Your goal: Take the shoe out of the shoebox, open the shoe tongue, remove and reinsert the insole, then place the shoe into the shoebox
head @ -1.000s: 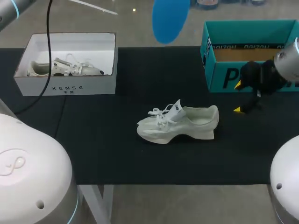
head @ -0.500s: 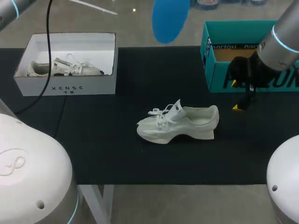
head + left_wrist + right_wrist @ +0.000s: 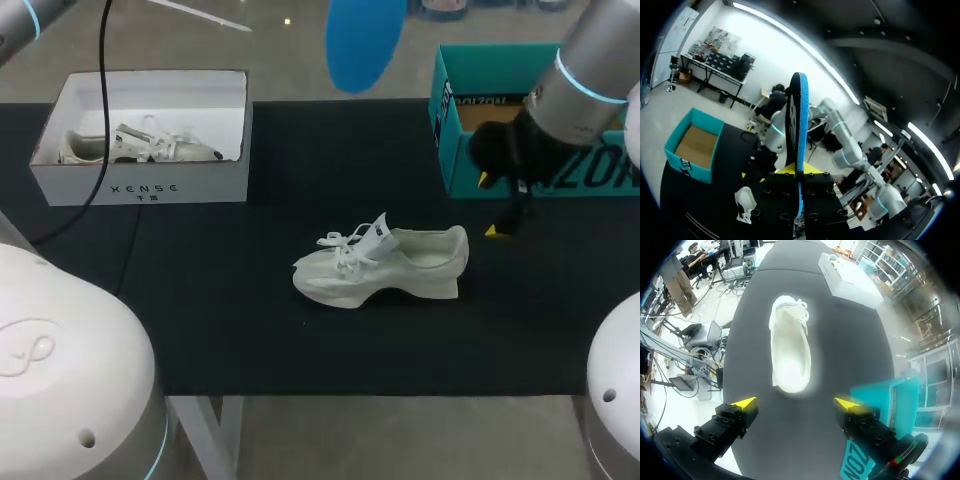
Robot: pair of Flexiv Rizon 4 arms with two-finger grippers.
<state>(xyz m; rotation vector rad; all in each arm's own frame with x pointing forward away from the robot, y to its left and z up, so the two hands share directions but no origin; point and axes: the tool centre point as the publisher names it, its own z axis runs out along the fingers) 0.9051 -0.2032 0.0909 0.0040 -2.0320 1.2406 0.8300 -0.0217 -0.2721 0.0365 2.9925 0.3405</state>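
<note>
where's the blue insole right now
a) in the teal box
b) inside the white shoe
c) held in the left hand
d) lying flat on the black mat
c: the insole stands edge-on, clamped between the fingers of the left hand, well apart from the shoe.

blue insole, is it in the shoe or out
Out: the left gripper holds the blue insole up, away from the shoe.

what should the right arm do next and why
Probably bring the open right end effector forward over the white shoe to steady its heel: the shoe lies just ahead, and the blue insole sits in the left end effector, not yet reinserted.
</note>
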